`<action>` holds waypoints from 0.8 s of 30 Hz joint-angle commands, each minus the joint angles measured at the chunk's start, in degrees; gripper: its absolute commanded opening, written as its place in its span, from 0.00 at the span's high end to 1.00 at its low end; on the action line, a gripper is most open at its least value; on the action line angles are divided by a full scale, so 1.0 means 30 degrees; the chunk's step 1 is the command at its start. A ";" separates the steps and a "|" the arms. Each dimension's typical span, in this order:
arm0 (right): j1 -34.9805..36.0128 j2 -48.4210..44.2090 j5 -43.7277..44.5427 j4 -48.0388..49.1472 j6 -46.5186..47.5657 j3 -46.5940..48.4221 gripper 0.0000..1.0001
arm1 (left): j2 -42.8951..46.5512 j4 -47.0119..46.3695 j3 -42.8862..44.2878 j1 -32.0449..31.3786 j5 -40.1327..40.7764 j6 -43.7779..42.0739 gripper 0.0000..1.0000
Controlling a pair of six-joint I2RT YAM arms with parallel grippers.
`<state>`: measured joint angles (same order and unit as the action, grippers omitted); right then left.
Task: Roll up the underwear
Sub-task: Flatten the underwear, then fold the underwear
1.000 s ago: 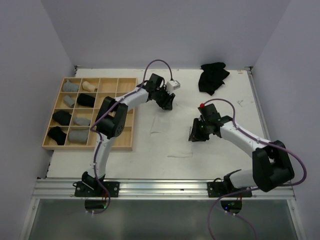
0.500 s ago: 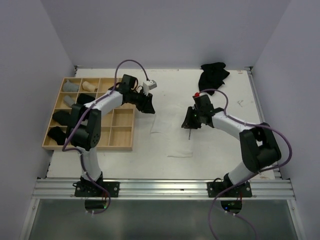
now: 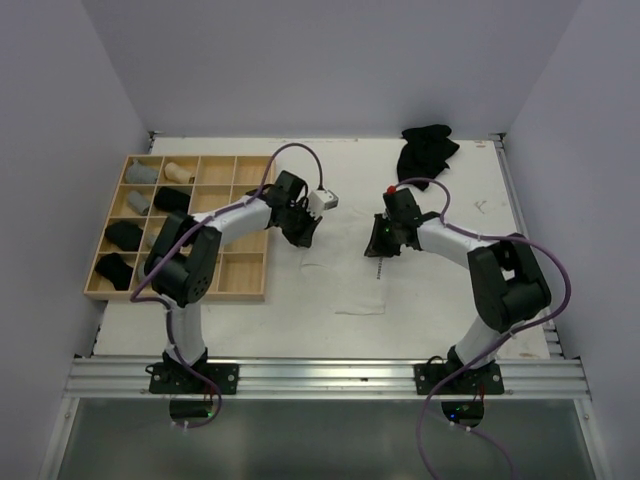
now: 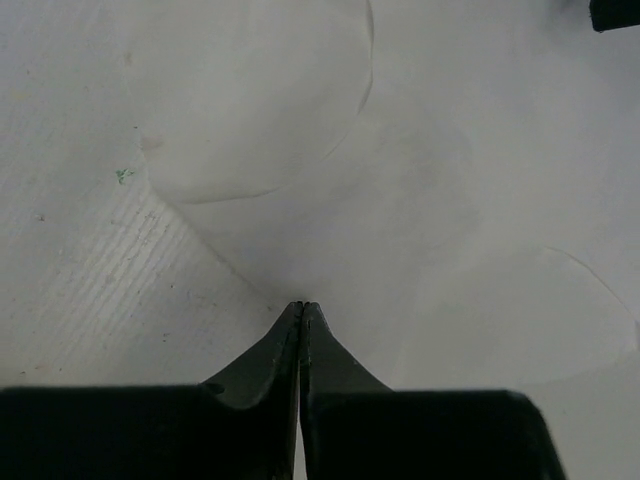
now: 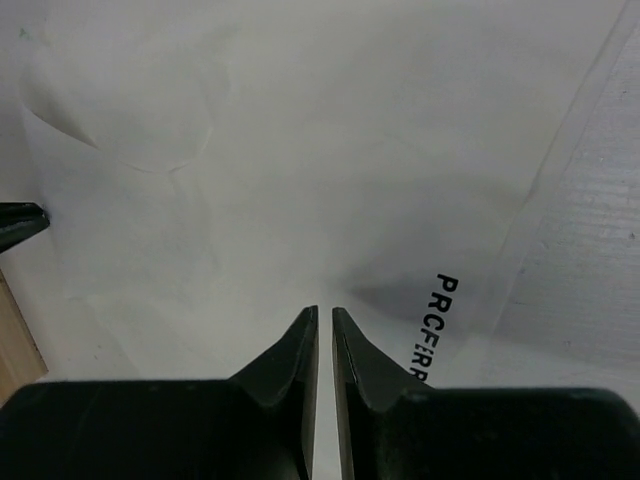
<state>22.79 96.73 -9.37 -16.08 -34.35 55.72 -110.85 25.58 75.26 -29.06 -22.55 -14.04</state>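
As left gripper (image 4: 302,305) jaws sit pressed together on near edge of white underwear (image 3: 345,272), spread flat ahead of both tips, right gripper (image 5: 325,312) shows thin gap: risk one-sided pull, thin cloth slipping, roll skewing.

Surfaces noted: white underwear (image 4: 330,200) thin smooth matt cloth; black underwear (image 3: 425,155), upper right, matt cloth; left gripper (image 4: 301,306) matt black plastic; table (image 4: 90,290) finely ridged; grid tray (image 3: 245,293) pale wood.

Left hand (image 4: 301,306) pinched underwear (image 4: 380,200), right hand (image 5: 324,312) narrowed
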 commanded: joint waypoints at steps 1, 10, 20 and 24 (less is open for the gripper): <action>-0.0066 0.0657 0.0983 -0.0617 0.0227 0.0469 0.86 | -0.0696 -0.0587 -0.0244 0.0048 0.2006 0.0549 0.96; -0.0066 0.1597 0.0807 -0.0764 0.0785 -0.0205 0.89 | -0.1782 -0.0120 -0.0068 0.0048 0.1803 0.0873 1.00; -0.0037 -0.1099 -0.0070 -0.0793 0.0728 0.1023 0.89 | 0.1646 -0.0267 -0.0538 -0.0069 0.1013 0.0286 0.99; -0.0007 -0.0546 -0.0422 -0.0823 0.0551 0.1610 0.89 | 0.1414 -0.0471 -0.0333 -0.0479 0.0632 0.0637 0.99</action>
<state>22.72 96.09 -9.04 -18.81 -32.80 57.71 -108.38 25.30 73.14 -29.43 -18.55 -12.58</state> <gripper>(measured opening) 0.109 0.011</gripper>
